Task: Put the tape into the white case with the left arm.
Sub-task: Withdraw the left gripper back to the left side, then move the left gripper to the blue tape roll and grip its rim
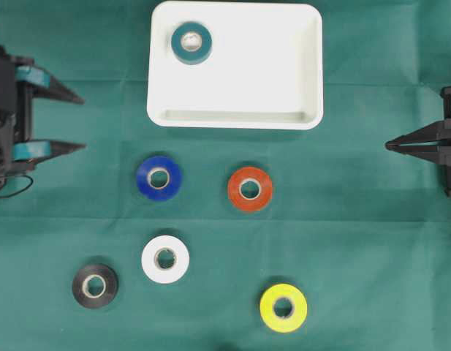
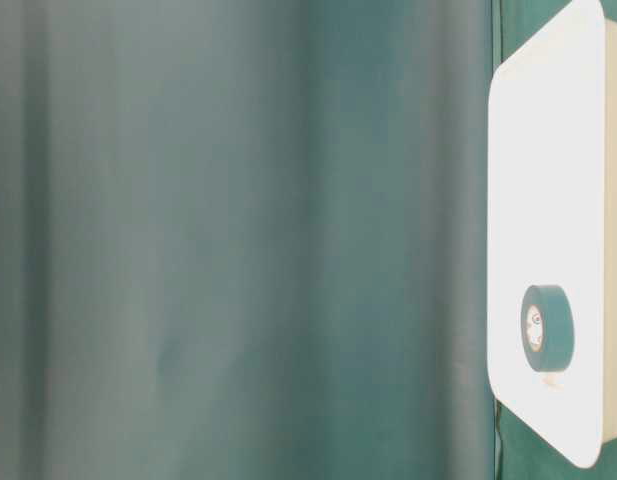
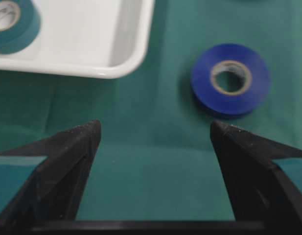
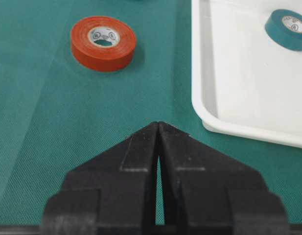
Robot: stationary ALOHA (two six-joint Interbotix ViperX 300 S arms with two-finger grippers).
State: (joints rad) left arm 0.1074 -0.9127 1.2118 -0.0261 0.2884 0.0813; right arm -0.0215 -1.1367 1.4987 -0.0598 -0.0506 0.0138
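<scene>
The white case lies at the back middle of the green cloth, and a teal tape roll lies flat in its left part. That roll and the case's rim also show in the left wrist view. My left gripper stands open at the far left with nothing between its fingers. A blue tape roll lies ahead of it to the right. My right gripper rests shut and empty at the right edge.
Loose rolls lie on the cloth in front of the case: blue, orange, white, black and yellow. The table-level view shows the case with the teal roll in it.
</scene>
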